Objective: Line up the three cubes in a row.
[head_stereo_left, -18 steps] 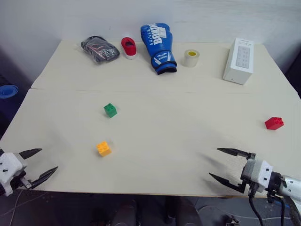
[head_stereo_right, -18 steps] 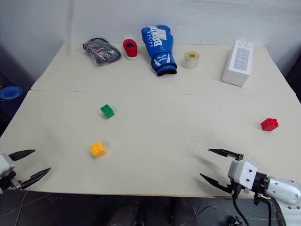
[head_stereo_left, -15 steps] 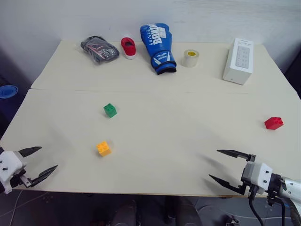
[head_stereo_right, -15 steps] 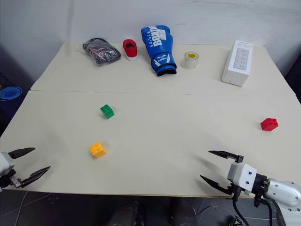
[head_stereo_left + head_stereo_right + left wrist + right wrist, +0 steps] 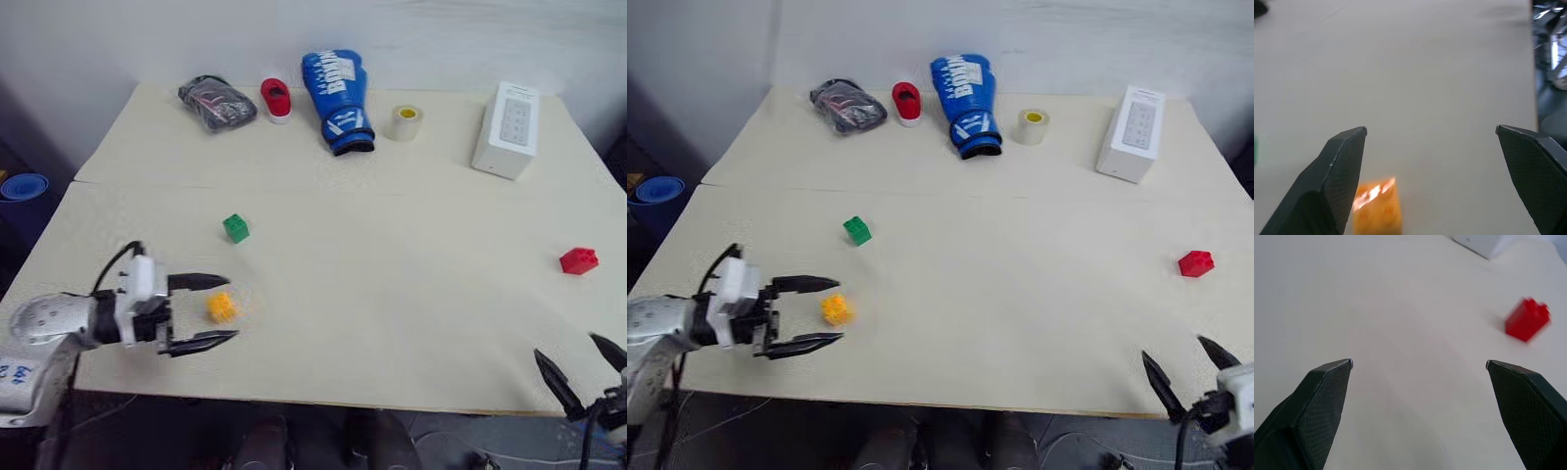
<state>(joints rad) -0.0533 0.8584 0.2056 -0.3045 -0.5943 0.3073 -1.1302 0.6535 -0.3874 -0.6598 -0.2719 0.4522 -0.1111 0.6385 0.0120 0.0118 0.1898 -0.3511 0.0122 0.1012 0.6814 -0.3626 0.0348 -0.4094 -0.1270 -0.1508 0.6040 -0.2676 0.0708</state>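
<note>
Left jaws (image 5: 216, 309): mine, spread wide, fingers either side of the yellow-orange cube (image 5: 222, 306) near the counter's (image 5: 392, 294) front-left edge, not gripping.
Right jaws (image 5: 580, 360): wide open, empty, front-right corner.
Green cube (image 5: 235, 228): left of centre.
Red cube (image 5: 579, 260): right edge.

A pale cream table (image 5: 392, 294) carries everything, and a thin seam crosses it from nine to three o'clock. Along the far edge, from eleven to two o'clock, lie a dark bundle (image 5: 217, 102), perhaps a folded strap, a red-and-white oval object (image 5: 276, 99), a blue boxing glove (image 5: 339, 86), a roll of tape (image 5: 407, 122) and a white box (image 5: 511, 128). The green cube (image 5: 235, 228) sits at ten o'clock, the yellow-orange cube (image 5: 222, 307) at eight, the red cube (image 5: 578, 260) at three.
</note>
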